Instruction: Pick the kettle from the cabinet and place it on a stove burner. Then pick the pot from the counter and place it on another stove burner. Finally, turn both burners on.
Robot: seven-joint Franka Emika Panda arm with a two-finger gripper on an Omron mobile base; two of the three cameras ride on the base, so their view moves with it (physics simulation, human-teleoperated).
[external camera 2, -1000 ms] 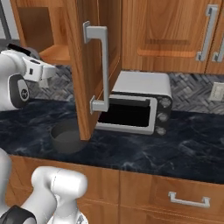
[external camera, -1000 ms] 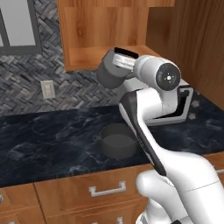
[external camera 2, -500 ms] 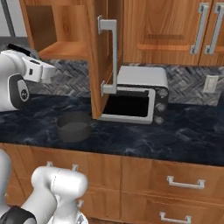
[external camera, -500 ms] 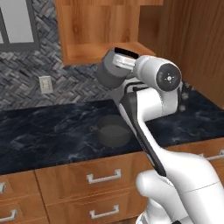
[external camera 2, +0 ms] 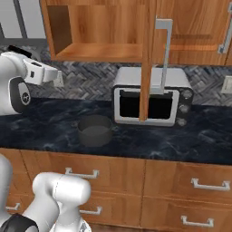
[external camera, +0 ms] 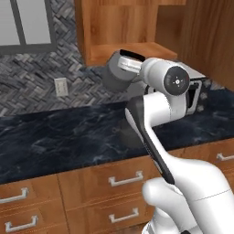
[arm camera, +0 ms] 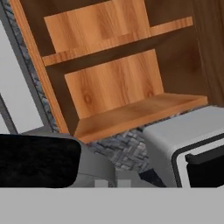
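My gripper (external camera: 122,67) is held high in front of the cabinet (external camera: 132,48), shut on the kettle (external camera: 113,77), a small dark grey rounded body hanging just beyond the hand. In the hand view the kettle (arm camera: 94,165) shows very close, grey with a black part to its left. The cabinet's shelves (arm camera: 135,114) are bare. From the right, the white hand of my gripper (external camera 2: 44,72) points forward. The pot (external camera 2: 94,130) stands on the black counter (external camera 2: 50,122), below and right of the hand. The pot (external camera: 124,137) is partly behind my arm. The stove burners are out of view.
A silver toaster oven (external camera 2: 152,97) sits on the counter right of the pot. An open cabinet door (external camera 2: 147,59) with a long handle hangs in front of it. Brown drawers (external camera 2: 81,174) run under the counter. A wall outlet (external camera: 61,87) is on the tiled backsplash.
The base has driven sideways to the left: the pot, oven and cabinet door slid rightward in the right base view. The arm keeps its raised pose with the gripper shut.
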